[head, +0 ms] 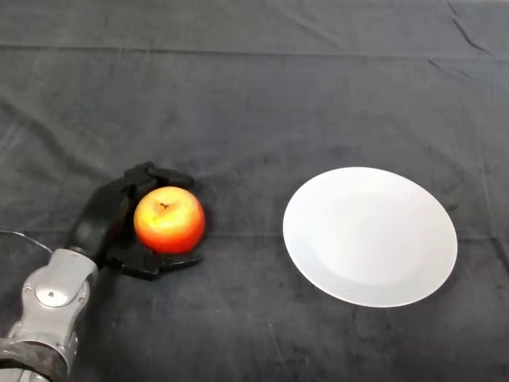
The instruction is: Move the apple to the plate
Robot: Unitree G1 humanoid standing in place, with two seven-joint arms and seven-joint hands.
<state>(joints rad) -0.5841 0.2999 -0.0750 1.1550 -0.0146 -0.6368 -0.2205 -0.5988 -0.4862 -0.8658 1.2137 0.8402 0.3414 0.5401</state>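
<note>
A red and yellow apple (169,220) sits on the dark cloth at the left of the head view, stem up. My left hand (107,219) is around it from the left, with fingers curled past its far side and the thumb curled under its near side. A white round plate (370,236) lies on the cloth to the right of the apple, about a hand's width away, with nothing on it.
The dark cloth (254,103) covers the whole table, with creases along the back. My silver-grey forearm (52,298) comes in from the lower left corner.
</note>
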